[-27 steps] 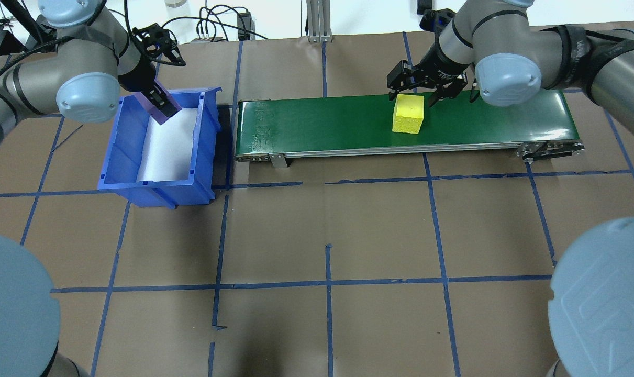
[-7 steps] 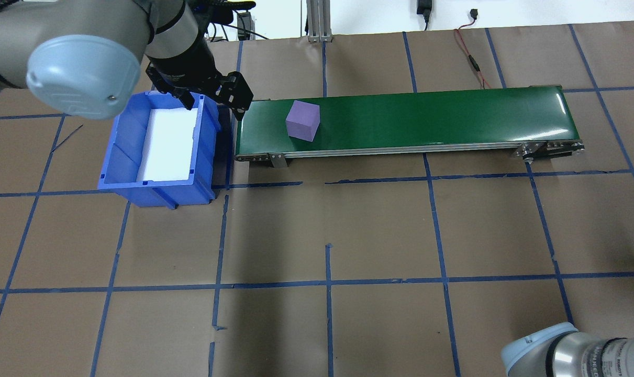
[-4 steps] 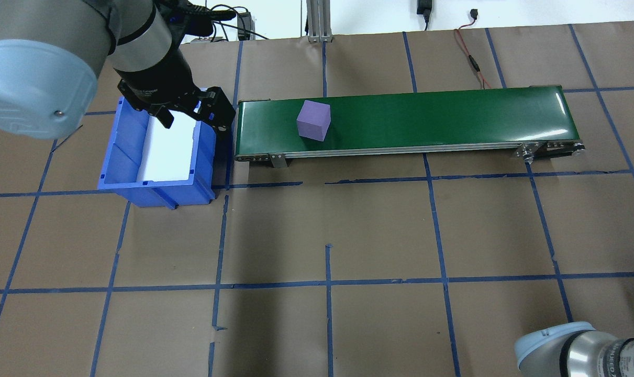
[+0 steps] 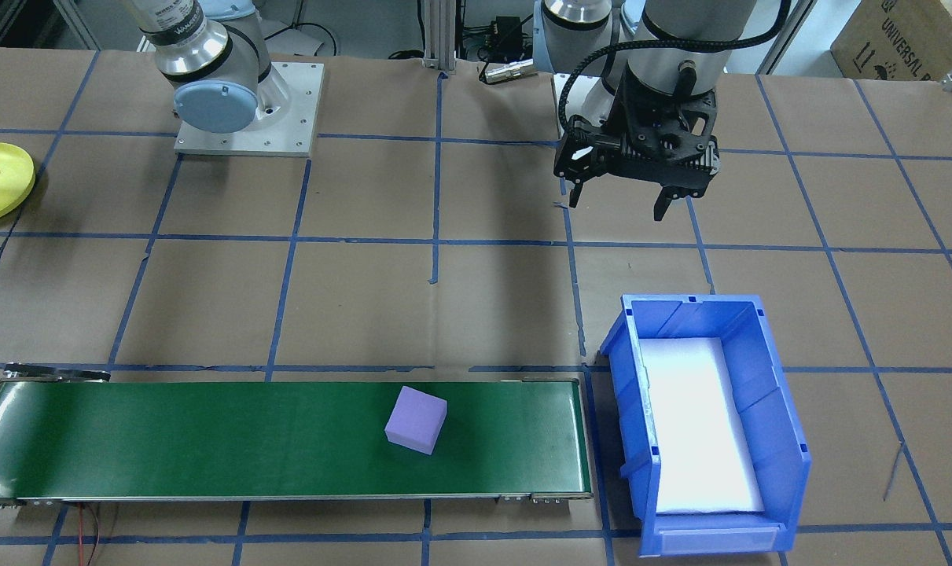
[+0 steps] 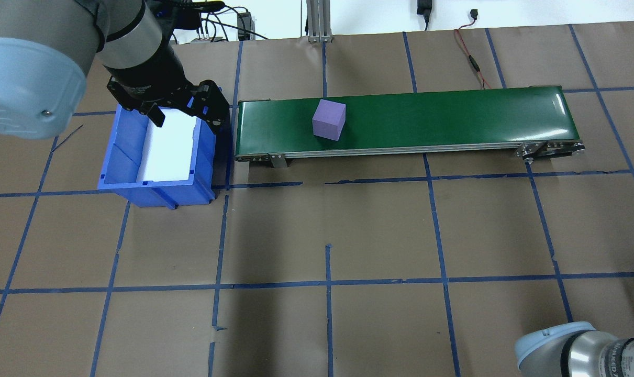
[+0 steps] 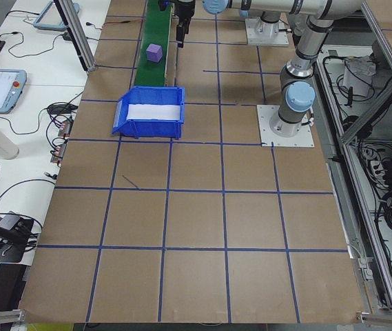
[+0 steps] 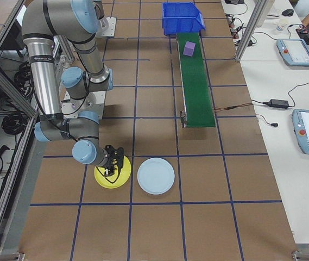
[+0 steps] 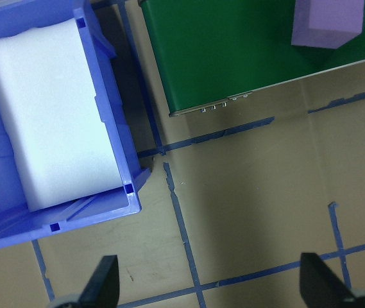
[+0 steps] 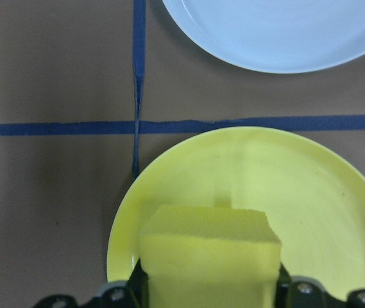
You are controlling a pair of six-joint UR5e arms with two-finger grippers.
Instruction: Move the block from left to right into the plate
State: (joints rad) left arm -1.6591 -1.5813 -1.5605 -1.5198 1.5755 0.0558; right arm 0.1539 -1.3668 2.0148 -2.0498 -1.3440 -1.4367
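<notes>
Yellow foam cube (image 9: 211,256) sits clamped in the right gripper (image 9: 211,285) directly above the round yellow plastic plate (image 9: 336,212), poised for release, while the left gripper (image 4: 619,203) hangs spread and empty.

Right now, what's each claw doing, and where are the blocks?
Left gripper open, empty, above table near blue bin. Right gripper shut on yellow block, over yellow plate. Purple block riding green conveyor. Nothing in the way.

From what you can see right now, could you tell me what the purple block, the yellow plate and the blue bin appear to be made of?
Purple block: probably foam, with matte, lightly grainy faces and no shine.
Yellow plate: likely plastic, smooth with a soft sheen and a moulded rim.
Blue bin: seemingly rigid moulded plastic, with ribbed walls and a slight gloss. The white pad inside looks like foam.
</notes>
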